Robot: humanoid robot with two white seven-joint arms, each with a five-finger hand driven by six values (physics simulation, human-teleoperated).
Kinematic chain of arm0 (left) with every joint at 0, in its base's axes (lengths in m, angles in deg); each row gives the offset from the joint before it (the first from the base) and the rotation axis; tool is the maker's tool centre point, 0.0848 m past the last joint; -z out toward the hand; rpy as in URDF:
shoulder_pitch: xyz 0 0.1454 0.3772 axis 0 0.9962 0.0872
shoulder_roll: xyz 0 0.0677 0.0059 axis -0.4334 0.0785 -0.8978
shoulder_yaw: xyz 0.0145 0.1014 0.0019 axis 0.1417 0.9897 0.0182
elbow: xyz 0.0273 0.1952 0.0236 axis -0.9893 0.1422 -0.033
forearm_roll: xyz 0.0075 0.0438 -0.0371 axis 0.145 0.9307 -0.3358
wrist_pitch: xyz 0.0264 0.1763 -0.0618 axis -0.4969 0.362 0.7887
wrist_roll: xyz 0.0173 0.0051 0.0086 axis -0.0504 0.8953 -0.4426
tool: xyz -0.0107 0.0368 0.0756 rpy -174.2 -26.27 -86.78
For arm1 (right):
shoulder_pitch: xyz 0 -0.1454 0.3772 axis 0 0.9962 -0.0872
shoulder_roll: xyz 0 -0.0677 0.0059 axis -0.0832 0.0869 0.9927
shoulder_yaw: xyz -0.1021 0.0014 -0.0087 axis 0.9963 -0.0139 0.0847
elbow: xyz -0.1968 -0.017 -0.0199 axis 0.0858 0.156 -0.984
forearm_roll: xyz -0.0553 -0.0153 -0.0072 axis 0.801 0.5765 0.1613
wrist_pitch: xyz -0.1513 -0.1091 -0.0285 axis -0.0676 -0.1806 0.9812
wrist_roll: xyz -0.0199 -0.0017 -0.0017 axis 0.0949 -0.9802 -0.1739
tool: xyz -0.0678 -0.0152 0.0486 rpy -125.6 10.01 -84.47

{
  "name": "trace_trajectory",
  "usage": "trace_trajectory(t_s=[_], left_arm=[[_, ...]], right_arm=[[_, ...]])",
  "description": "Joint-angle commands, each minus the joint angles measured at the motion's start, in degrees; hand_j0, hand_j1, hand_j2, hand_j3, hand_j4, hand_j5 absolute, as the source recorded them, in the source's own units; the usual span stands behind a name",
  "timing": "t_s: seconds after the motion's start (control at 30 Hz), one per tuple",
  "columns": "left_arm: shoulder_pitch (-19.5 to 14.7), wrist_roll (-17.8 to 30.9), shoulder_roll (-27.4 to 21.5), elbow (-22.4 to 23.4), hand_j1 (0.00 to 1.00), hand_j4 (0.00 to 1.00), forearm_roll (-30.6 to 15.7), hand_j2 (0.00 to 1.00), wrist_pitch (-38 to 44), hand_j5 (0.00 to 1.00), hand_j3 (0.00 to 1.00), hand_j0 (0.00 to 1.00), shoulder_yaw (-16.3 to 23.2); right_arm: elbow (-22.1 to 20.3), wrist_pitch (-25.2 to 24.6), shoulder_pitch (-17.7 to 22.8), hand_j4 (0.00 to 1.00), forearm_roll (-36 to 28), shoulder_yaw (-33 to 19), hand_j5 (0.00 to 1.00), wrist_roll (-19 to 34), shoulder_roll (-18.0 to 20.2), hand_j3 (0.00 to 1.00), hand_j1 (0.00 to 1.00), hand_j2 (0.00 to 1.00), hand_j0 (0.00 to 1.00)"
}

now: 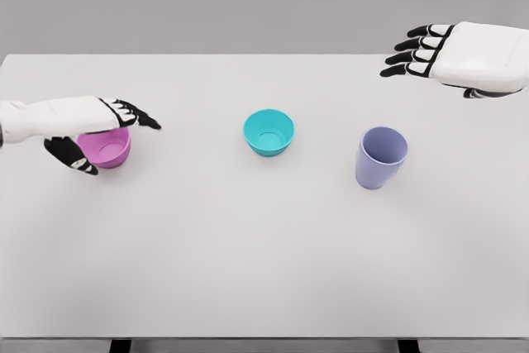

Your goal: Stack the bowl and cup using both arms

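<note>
Table (pixel 248 270) was white, seen from the head cam, w/ three vessels in a rough row across its middle. Far left: left hand (pixel 99 126) reached in from the left edge, fingers spread over a pink bowl (pixel 107 148), thumb down at the bowl's near-left side, other fingers stretched past its far rim. Couldn't tell whether hand touched the bowl; no firm grip showed. Bowl sat upright on the table, partly hidden by the hand. Centre: teal bowl (pixel 269 131), upright, standing alone, well apart from the pink one. Right of that, slightly nearer the cam: lavender cup (pixel 380 157), upright, mouth open, near the teal bowl but not touching. Far right, upper corner: right hand (pixel 450 57) hovered above the table's back edge, fingers extended flat toward the left, holding nothing, well apart from the cup.
</note>
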Motion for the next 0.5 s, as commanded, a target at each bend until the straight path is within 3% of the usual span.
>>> trace_trajectory(t_s=[0.0, 0.1, 0.47], left_arm=[[0.0, -0.02, -0.45, -1.23, 1.0, 1.0, -0.6, 1.0, 5.46, 1.0, 1.0, 1.0, 0.09], [0.53, -0.02, -0.45, -1.23, 1.0, 1.0, -0.25, 1.0, 10.38, 1.0, 1.0, 1.0, 0.09], [1.76, -0.02, -2.12, 0.44, 1.0, 1.0, 1.25, 1.0, 12.49, 1.0, 1.0, 1.0, 0.09]], right_arm=[[0.02, -0.15, 0.0, 1.0, -0.18, -0.03, 1.0, -0.03, 0.01, 1.0, 1.0, 1.0, 1.0], [0.02, -0.15, 0.0, 1.0, -0.18, -0.03, 1.0, -0.03, 0.01, 1.0, 1.0, 1.0, 1.0], [0.11, -0.15, 0.0, 1.0, -0.18, -0.03, 1.0, -0.03, 0.1, 1.0, 1.0, 1.0, 1.0]])
